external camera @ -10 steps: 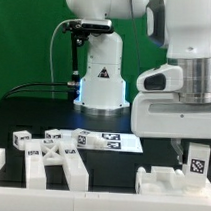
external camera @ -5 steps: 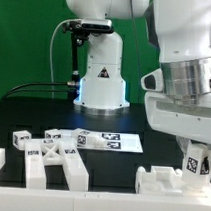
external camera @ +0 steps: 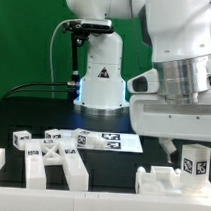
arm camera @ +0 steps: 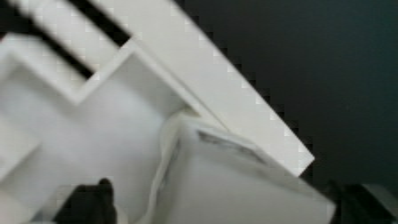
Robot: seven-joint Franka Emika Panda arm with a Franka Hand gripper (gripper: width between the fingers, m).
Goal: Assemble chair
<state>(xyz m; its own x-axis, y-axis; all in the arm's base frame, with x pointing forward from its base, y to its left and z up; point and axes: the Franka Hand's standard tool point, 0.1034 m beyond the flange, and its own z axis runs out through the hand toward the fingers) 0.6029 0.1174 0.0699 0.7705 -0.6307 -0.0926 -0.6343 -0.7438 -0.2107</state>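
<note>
White chair pieces (external camera: 55,163) lie on a black table (external camera: 112,170) before a green backdrop (external camera: 27,39).

The chair is still in loose white parts on the black worktop. At the exterior view's left, a cross-braced frame (external camera: 52,163) lies flat, with a small tagged block (external camera: 19,139) and a second block (external camera: 54,137) just behind it. At the right, a tagged post (external camera: 196,160) stands upright at a chunky notched piece (external camera: 162,183).
</note>
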